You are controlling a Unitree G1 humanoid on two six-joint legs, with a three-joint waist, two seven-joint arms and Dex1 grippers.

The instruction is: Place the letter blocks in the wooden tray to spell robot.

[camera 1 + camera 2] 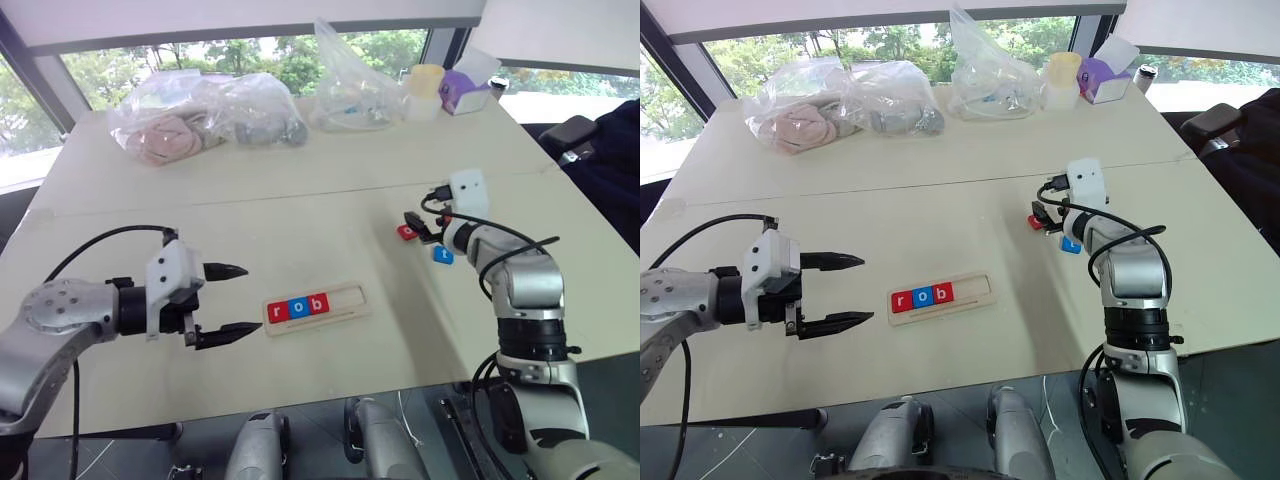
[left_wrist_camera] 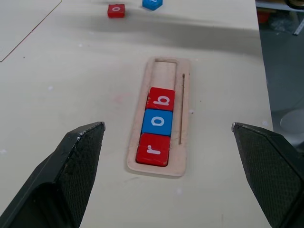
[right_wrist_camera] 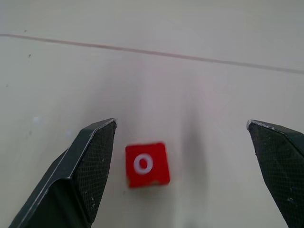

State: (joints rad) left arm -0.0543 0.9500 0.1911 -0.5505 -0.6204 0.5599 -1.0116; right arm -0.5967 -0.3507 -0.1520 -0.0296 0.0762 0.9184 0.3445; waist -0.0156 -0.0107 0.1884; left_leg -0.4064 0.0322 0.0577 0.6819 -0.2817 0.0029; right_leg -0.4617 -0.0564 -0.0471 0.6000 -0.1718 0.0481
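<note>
The wooden tray (image 1: 347,298) lies at the table's middle front, holding a red "r" block (image 2: 153,149), a blue "o" block (image 2: 157,122) and a red "b" block (image 2: 161,99) in a row; the rest of its groove is bare. My left gripper (image 1: 250,298) hovers open just left of the tray, pointing at it. To the right, a loose red "o" block (image 3: 147,164) lies on the table between the open fingers of my right gripper (image 3: 181,123), nearer one finger. A blue "t" block (image 1: 443,255) lies just beside it, toward the front.
Clear plastic bags (image 1: 205,120) of items line the table's back, with another bag (image 1: 350,95), a yellow cup (image 1: 426,88) and a purple box (image 1: 466,92) at the back right. A dark chair (image 1: 590,150) stands past the table's right edge.
</note>
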